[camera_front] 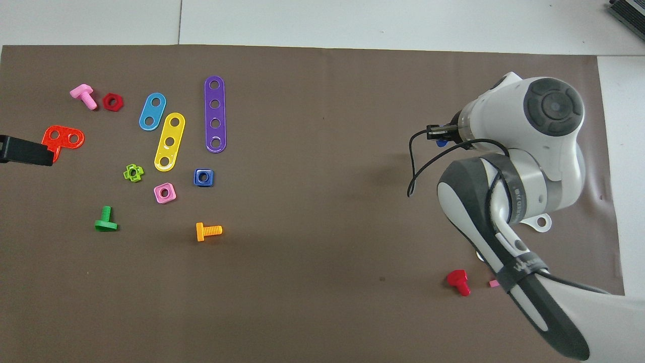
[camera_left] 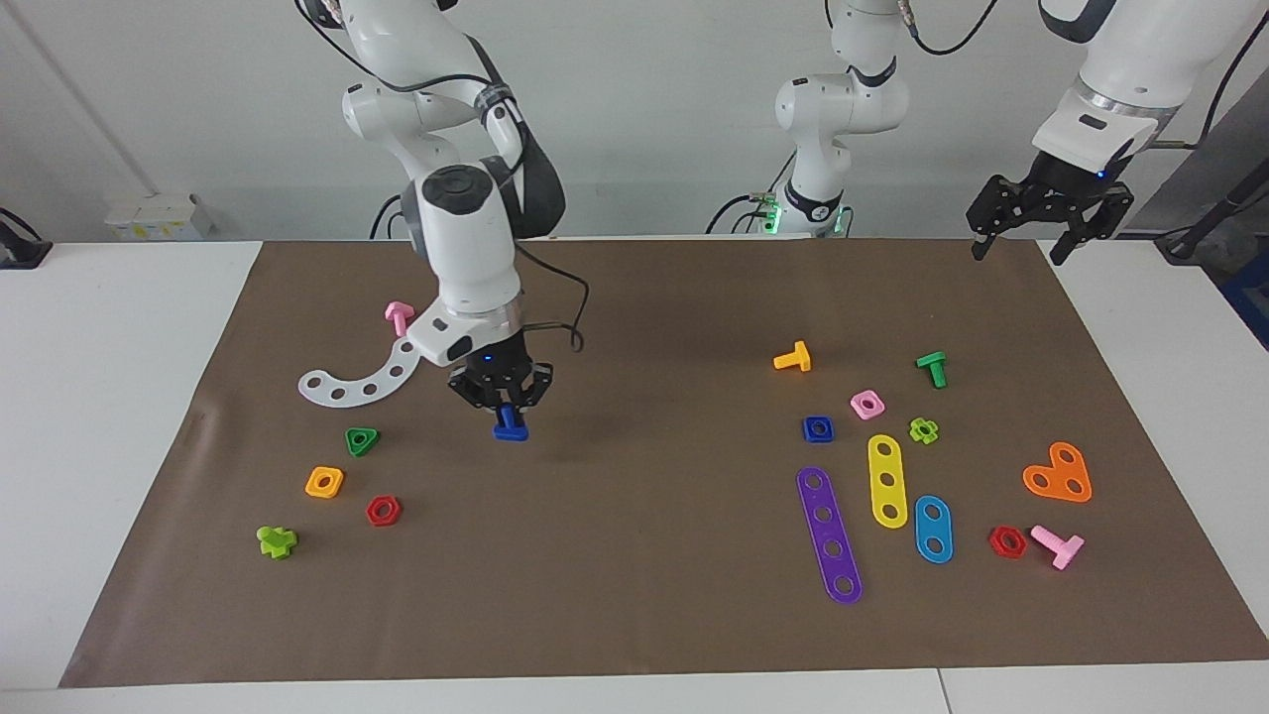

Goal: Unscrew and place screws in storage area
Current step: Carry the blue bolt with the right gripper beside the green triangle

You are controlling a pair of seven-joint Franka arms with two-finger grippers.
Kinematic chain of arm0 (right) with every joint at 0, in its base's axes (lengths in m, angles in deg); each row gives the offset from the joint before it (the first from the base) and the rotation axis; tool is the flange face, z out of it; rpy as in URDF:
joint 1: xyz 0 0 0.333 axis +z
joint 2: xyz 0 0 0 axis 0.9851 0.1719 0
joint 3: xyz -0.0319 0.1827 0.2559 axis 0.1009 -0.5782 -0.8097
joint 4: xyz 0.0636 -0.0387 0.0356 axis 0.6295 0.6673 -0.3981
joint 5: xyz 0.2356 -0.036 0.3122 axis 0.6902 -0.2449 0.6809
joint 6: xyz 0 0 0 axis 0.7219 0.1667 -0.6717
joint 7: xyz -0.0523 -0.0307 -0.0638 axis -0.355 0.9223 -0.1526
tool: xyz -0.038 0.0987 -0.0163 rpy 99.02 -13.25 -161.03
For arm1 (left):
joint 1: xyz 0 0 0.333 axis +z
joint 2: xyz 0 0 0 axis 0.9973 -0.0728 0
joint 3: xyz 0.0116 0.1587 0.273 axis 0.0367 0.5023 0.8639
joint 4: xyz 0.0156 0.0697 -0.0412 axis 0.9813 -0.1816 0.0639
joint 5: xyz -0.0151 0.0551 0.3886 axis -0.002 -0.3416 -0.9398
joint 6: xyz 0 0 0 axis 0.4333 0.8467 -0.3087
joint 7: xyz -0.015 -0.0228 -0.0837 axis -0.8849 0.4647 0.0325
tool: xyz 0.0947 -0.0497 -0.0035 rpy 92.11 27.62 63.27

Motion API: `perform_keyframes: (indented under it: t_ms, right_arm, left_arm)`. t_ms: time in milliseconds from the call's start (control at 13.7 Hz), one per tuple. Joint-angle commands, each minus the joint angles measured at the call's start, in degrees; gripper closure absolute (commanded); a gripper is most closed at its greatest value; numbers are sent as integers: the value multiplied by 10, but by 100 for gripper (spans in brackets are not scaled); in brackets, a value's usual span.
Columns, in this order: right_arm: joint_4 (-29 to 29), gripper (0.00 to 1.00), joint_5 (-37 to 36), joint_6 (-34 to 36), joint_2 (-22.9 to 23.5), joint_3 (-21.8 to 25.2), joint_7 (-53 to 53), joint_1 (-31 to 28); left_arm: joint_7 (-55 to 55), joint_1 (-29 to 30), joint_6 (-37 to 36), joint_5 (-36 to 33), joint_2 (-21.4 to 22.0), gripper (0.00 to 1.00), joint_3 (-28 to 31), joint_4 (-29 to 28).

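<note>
My right gripper [camera_left: 508, 411] is shut on the dark-blue screw [camera_left: 511, 428], whose flat head points down well above the brown mat. It hangs at the edge of the storage area, beside the white curved strip [camera_left: 362, 377] and above the green triangle nut [camera_left: 362, 440], orange square nut [camera_left: 324, 482] and red hexagon nut [camera_left: 383, 510]. In the overhead view the right arm hides most of this area; only a speck of the screw [camera_front: 441, 142] shows. My left gripper [camera_left: 1019, 248] waits open, raised over the mat's corner at the left arm's end.
A lime bolt [camera_left: 277, 540], pink bolt [camera_left: 399, 315] and red bolt [camera_front: 458, 281] lie around the storage area. At the left arm's end lie purple [camera_left: 829, 534], yellow [camera_left: 887, 480] and blue [camera_left: 933, 529] strips, a blue square nut [camera_left: 818, 428], and orange [camera_left: 793, 357] and green [camera_left: 932, 368] bolts.
</note>
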Motion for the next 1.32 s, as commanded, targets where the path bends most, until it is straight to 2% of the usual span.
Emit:
perform_keyframes:
  t_ms: [0,220,512,1098,1171,1244]
  right_arm:
    - [45,100,22,-3,-14,-9,-64,-41]
    - [86,100,45,-16,-14,-9,-106,-64]
    - [156,100,53,-107,-13,-9,-107,-66]
    - [191,100,53,-139,-13,-9,-102,-65]
    - [193,97,53,-139,-14,-9,-101,-65]
    - [195,56,53,-140,-14,-9,-99,-64]
  left_arm:
    - [-8,8,-2,11,18,0,-2,-20]
    - [-8,8,-2,11,18,0,-2,-20]
    - [-8,8,-1,11,18,0,-2,-20]
    - [-8,8,-1,11,18,0,-2,-20]
    - [-8,8,-2,11,18,0,-2,-20]
    - [-8,8,-2,11,18,0,-2,-19]
